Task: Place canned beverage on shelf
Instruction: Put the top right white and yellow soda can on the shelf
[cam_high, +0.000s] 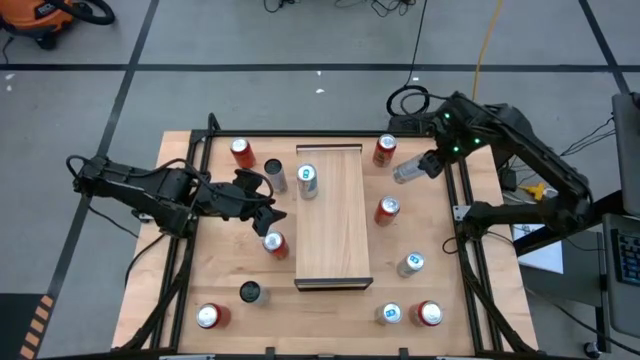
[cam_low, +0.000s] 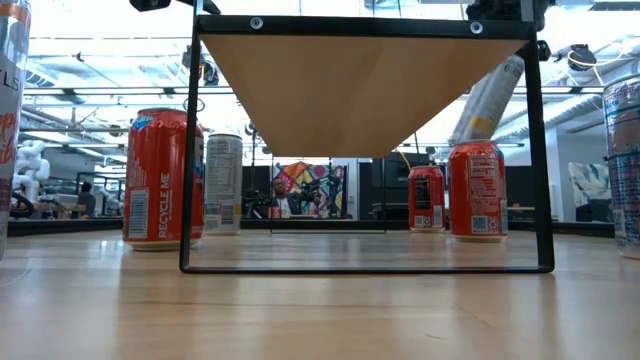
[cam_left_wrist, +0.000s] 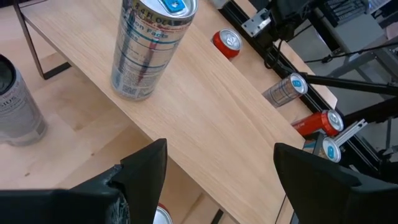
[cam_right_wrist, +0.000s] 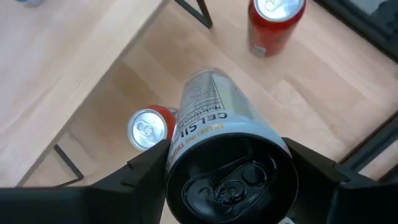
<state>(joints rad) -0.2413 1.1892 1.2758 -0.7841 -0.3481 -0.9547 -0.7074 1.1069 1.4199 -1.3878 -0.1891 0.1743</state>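
Observation:
The shelf (cam_high: 333, 215) is a long pale-wood board at the table's middle, with a dark strip at its near end. A silver can with a blue top (cam_high: 307, 180) (cam_left_wrist: 149, 46) stands upright on its far left corner. My left gripper (cam_high: 265, 200) (cam_left_wrist: 221, 168) hovers open just left of the shelf, nothing between its fingers. My right gripper (cam_high: 422, 166) (cam_right_wrist: 230, 155) is raised over the table's far right corner, shut on a silver can with a black lid (cam_high: 408, 172) (cam_right_wrist: 208, 106), which shows tilted in the low view (cam_low: 490, 100). My right gripper pinches the silver can between its two fingers (cam_right_wrist: 149, 165), one on each side of the can's wall (cam_right_wrist: 186, 146) close to its lid end. The fingers slant down from above and run along the can. The can is lifted clear and tilted, lid toward the wrist.
Many other cans stand on the tabletop. Left of the shelf are red ones (cam_high: 241, 152) (cam_high: 276, 245) (cam_high: 210, 316) and dark-topped ones (cam_high: 274, 172) (cam_high: 250, 292). Right of it are red (cam_high: 385, 150) (cam_high: 387, 209) (cam_high: 428, 314) and silver (cam_high: 411, 264) (cam_high: 390, 314) cans. A black frame (cam_high: 465, 250) rims the table.

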